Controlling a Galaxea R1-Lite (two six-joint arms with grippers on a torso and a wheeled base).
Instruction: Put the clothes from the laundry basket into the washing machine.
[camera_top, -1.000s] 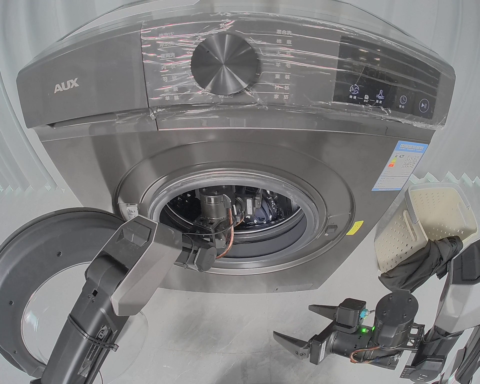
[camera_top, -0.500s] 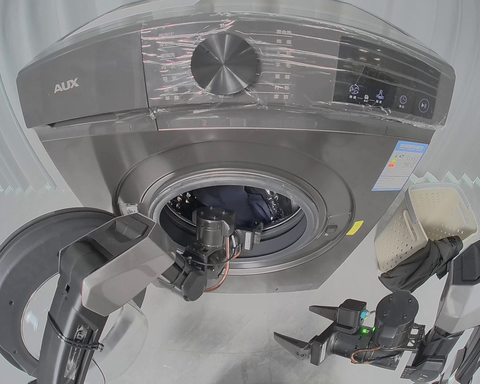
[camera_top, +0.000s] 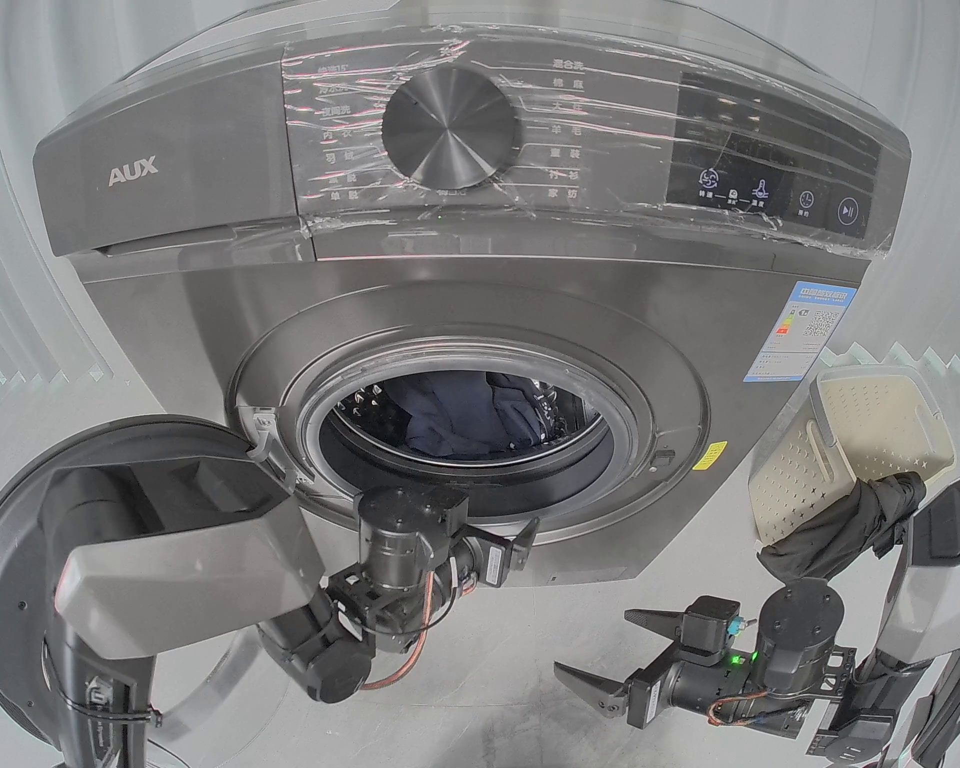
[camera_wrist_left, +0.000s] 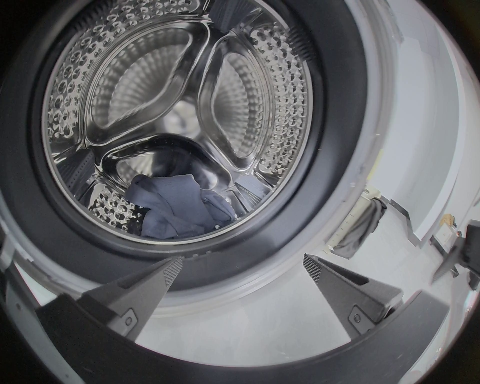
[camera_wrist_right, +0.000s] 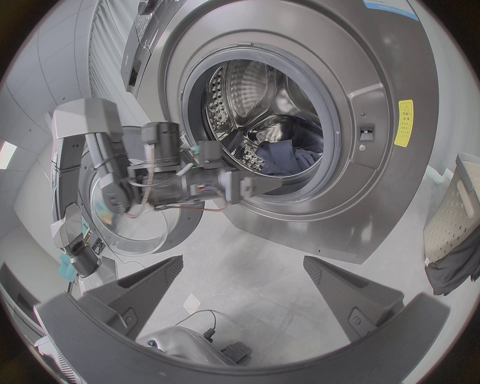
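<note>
The washing machine (camera_top: 480, 290) stood with its door (camera_top: 130, 437) swung wide to the robot's left. The laundry basket (camera_top: 790, 480) sat off to the right of it, a black garment (camera_top: 835, 535) draped over its front edge. A blue garment (camera_top: 460, 415) lay at the bottom of the drum (camera_wrist_left: 175, 100).

Over the last second the left gripper (camera_wrist_left: 239, 260) had backed out of the drum to just below the opening, its jaws spread and empty. The blue piece therefore looked delivered. The right gripper (camera_top: 595, 645) had stayed low over the floor near the basket, jaws likewise released and holding nothing. The black garment was probably the next load.
</note>
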